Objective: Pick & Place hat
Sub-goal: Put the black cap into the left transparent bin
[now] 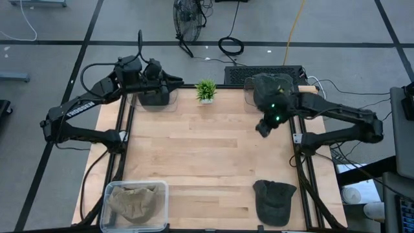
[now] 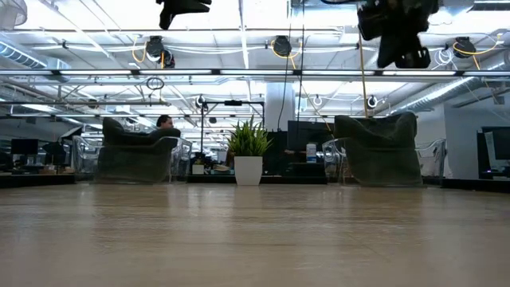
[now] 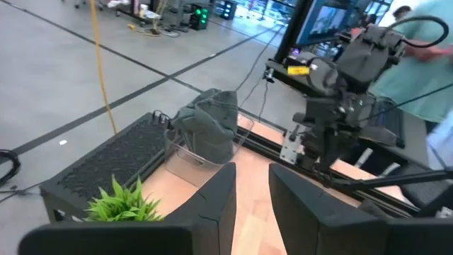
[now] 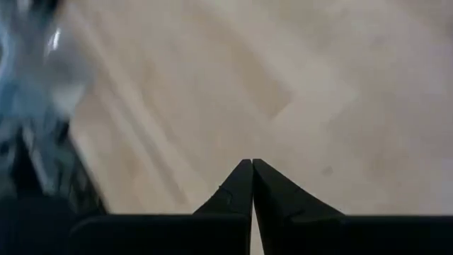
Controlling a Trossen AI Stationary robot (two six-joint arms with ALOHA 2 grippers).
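Observation:
A dark hat (image 1: 275, 202) lies flat on the table near its front right corner. Another dark green hat (image 1: 272, 85) (image 3: 209, 127) sits over a clear bin at the far right. A third dark hat (image 1: 154, 97) rests in a clear bin at the far left. A tan hat (image 1: 134, 199) fills a clear bin at the near left. My right gripper (image 1: 263, 128) (image 4: 252, 164) hangs shut and empty above bare wood, just in front of the far right bin. My left gripper (image 1: 178, 83) (image 3: 251, 173) is open and empty, raised over the far left bin and pointing toward the right.
A small potted plant (image 1: 206, 90) (image 2: 249, 151) stands at the middle of the far edge. A black grille (image 3: 106, 166) lies behind the table. A person in a teal top (image 3: 425, 64) stands beyond the right arm. Bare wood (image 1: 207, 149) spans the table's middle.

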